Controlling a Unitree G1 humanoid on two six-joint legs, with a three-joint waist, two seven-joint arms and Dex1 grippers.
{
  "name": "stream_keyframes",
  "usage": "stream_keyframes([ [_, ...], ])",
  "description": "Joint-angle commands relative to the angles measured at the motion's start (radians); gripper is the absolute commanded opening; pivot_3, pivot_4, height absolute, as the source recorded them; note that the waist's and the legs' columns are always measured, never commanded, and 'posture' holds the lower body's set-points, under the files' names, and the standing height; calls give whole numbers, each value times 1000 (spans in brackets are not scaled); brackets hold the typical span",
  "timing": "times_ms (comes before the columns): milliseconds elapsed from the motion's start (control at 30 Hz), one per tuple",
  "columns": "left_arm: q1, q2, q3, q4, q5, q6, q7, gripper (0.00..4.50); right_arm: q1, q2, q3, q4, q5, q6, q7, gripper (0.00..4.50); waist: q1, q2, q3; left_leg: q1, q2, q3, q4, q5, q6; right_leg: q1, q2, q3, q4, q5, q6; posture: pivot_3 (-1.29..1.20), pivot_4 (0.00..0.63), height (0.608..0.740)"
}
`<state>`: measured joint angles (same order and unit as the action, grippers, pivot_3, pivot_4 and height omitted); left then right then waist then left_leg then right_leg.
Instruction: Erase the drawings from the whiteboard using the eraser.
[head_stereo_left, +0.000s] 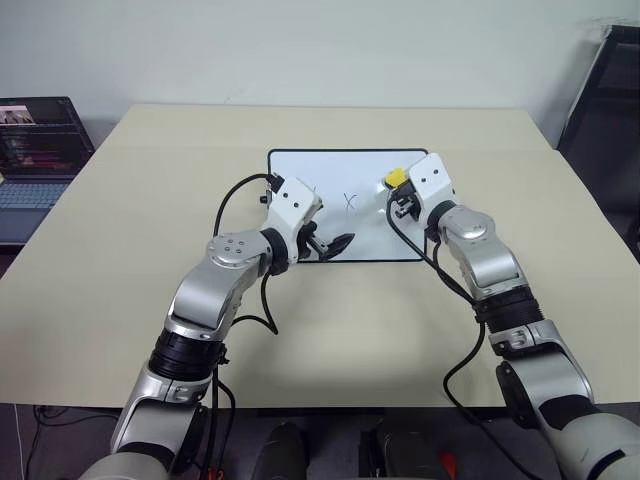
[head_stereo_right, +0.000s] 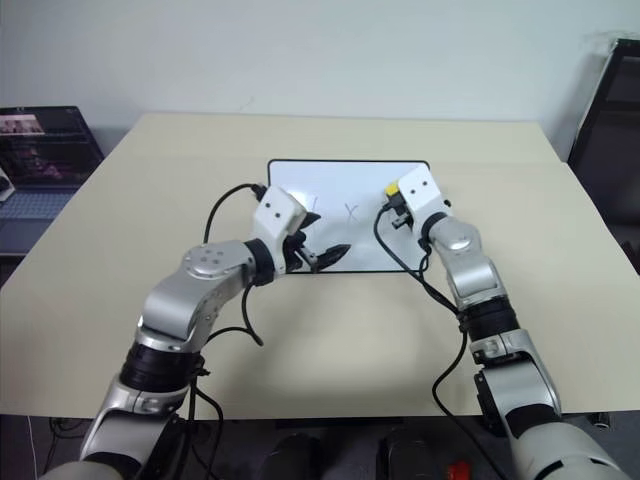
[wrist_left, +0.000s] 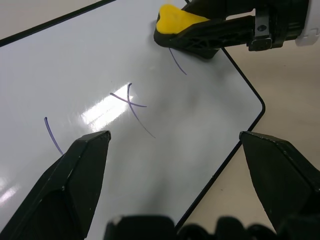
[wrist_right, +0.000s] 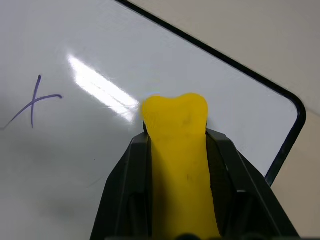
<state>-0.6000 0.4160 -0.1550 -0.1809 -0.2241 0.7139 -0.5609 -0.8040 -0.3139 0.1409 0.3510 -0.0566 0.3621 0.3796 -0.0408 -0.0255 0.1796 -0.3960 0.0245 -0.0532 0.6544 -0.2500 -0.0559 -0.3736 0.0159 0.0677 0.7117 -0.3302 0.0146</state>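
The whiteboard lies flat in the middle of the table. Thin dark drawings show on it: a stroke, an "x" and a short line right by the eraser. The yellow eraser presses on the board's right part, with my right gripper shut on it. In the right wrist view the eraser sits between the black fingers. My left gripper hangs open over the board's near edge, its fingers spread wide and holding nothing.
The board rests on a beige table with bare surface all around it. An open laptop stands off the table at the far left. A dark frame stands at the far right. Black cables loop from both wrists.
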Motion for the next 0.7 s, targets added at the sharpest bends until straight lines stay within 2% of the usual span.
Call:
stream_keyframes([
  [33,-8,0,0,-37,1,-8,-6,4500,62,-24,48,-48,-2,105,91,1108,0,0,0,0,0,0,0,0,0,0,0,0,0,0,0,0,150,740],
  [267,-6,-4,-3,-38,-1,-8,-9,4500,73,-28,105,-118,-39,149,129,1105,-17,0,0,2,0,0,2,0,0,1,1,1,2,0,0,0,150,740],
  [367,-6,-4,-2,-40,-1,-7,-10,4500,54,-25,107,-113,-57,128,109,1105,-18,0,0,2,0,0,2,0,0,1,1,1,2,0,0,0,150,740],
  [567,6,-6,2,-44,2,-6,-4,4500,-50,-7,44,-7,-98,-2,-48,1102,-17,0,1,1,0,1,4,0,0,0,1,1,2,1,2,0,150,740],
  [700,15,-5,4,-53,0,-3,1,4500,-50,-9,45,14,-96,-6,-38,1102,-15,0,1,-2,0,0,4,0,0,-1,1,1,1,1,1,0,150,740],
])
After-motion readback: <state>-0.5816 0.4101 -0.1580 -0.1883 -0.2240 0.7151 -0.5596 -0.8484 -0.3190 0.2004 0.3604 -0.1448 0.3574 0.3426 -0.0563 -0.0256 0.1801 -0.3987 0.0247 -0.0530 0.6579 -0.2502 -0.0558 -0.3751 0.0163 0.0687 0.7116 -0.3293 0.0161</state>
